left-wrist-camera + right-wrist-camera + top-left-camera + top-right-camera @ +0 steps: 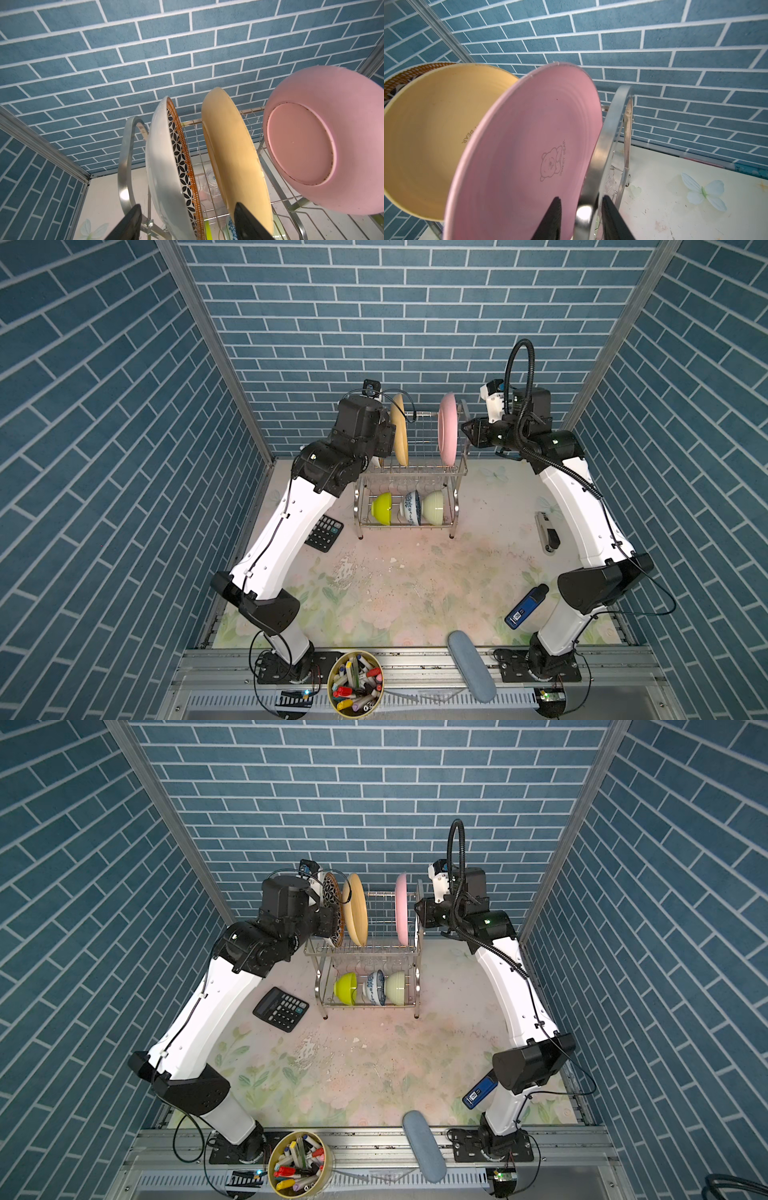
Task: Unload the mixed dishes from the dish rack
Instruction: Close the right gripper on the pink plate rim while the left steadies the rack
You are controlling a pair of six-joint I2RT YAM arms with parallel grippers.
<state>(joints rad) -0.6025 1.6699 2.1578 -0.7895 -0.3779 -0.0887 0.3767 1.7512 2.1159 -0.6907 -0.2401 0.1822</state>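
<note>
The left hand (187, 204) is released, its fingers either side of the star-patterned plate (164, 166). Just past one finger stands the yellow plate (232, 155), and farther off the pink plate (324, 145). The right hand (581, 197) is also released and straddles the arch of the dish rack (608, 135), with the pink plate right beside it.

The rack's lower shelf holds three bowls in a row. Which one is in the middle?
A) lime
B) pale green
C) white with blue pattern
C: in both top views the blue-on-white bowl sits between the lime bowl and the pale-green bowl on the lower tier of the dish rack.
</note>
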